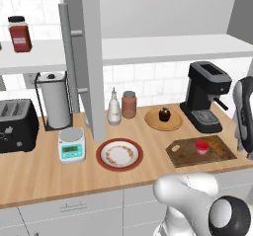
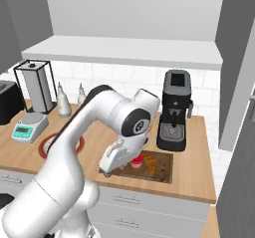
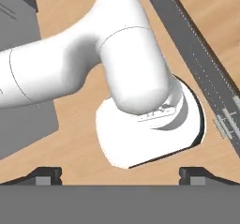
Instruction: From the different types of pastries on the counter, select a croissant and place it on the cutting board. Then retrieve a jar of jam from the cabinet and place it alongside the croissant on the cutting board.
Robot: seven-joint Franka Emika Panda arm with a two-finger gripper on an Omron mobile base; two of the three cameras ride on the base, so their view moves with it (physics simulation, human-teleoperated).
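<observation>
Looking at the left base view, you find the jar of jam [image 1: 201, 146] standing on the cutting board [image 1: 184, 154]; the croissant [image 2: 151, 165] lies beside it. Jaws spread wide, holding nothing.

White tiled wall [image 1: 148, 74], grey shelf [image 1: 168, 47], white drawer fronts [image 1: 74, 210] below

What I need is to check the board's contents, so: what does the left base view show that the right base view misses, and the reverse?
Left base view, not the right: the dark chocolate cupcake on the round light wooden plate, the reddish-brown lidded canister, and the dark-lidded, white-labelled jar.
Right base view, not the left: nothing more on the board.
Both: the golden-brown croissant lying beside the jam, the dark brown wooden cutting board carrying the small red jar of jam, the black coffee machine and the red-rimmed plate.
</observation>
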